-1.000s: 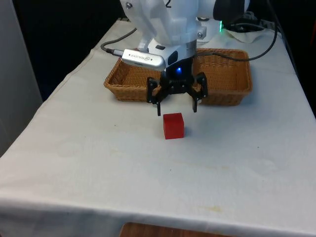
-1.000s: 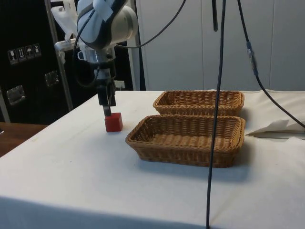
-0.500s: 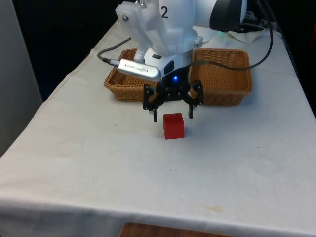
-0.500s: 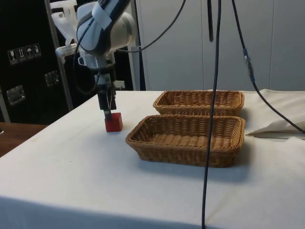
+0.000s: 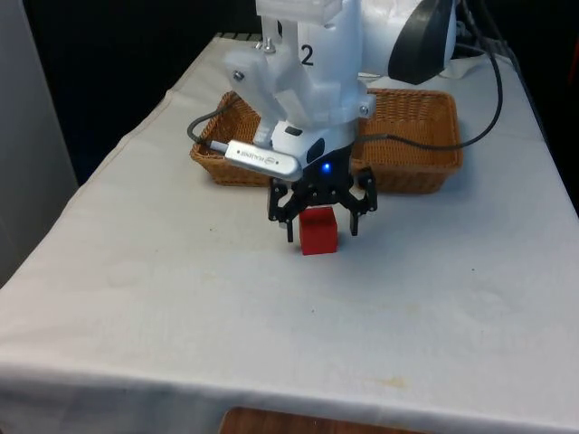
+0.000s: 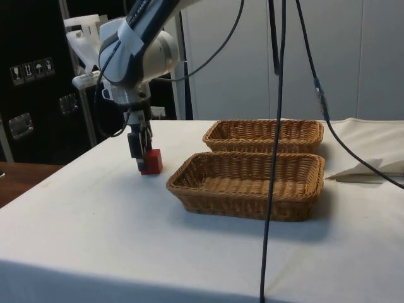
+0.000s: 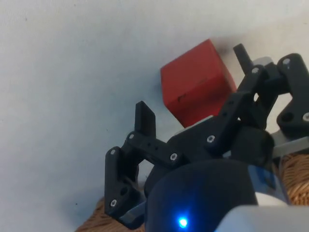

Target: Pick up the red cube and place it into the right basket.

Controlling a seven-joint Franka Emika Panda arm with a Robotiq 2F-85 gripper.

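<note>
White cloth runs across the table (image 5: pixel 136 298), and nearest the front camera sits the red cube (image 5: pixel 318 233), flat on the cloth and short of the baskets. It's a cube, so no long axis to speak of; in the wrist view its faces look turned slightly askew to the fingers' line. Over it hangs the gripper (image 5: pixel 321 231), fingers spread wide, one (image 7: pixel 145 121) either side of the block and neither visibly touching. This reads as the reach-and-straddle step, grasp not yet made. Next up, by judgement: settle lower, square to the faces, pinch, lift. Beyond it, two wicker baskets side by side: the left basket (image 5: pixel 226 149) on the front view's left, the right basket (image 5: pixel 425 136), the target, on its right
</note>
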